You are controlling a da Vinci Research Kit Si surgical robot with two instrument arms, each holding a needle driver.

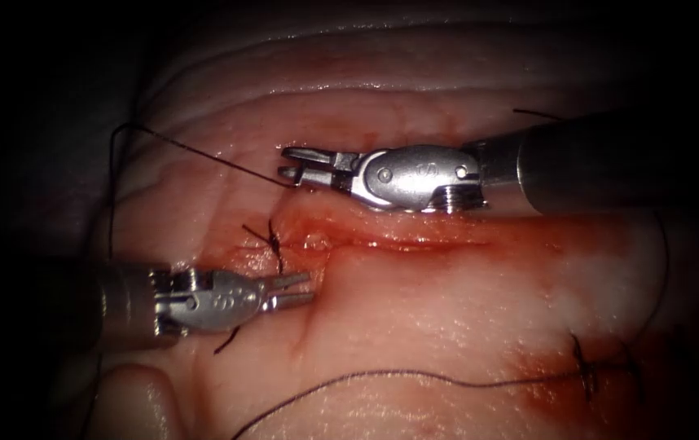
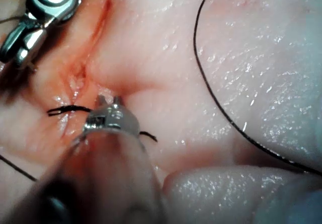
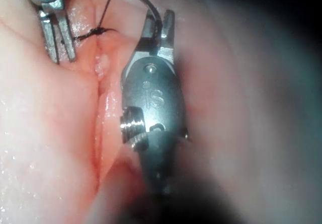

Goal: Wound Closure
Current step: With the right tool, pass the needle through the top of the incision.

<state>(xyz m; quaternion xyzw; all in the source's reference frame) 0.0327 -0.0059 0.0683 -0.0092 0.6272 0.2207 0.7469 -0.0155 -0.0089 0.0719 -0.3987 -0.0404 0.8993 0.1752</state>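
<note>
A: In the endoscope view, above the cut [image 1: 398,240] in the tissue [image 1: 447,318], the right tool [image 1: 288,163] grips the thread [image 1: 195,151] in its fingers, I think to keep it taut. The left tool [image 1: 305,289], fingers slightly apart, holds nothing beside the knot [image 1: 274,242]

B: In the left wrist view, the left tool [image 2: 109,101] waits near the cut. In the right wrist view, the right tool [image 3: 158,22] pinches the thread. The needle I cannot find

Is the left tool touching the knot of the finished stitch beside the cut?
Apart. In the endoscope view the left tool lies with open, empty jaws just below the knot, with bare tissue between them.
</note>
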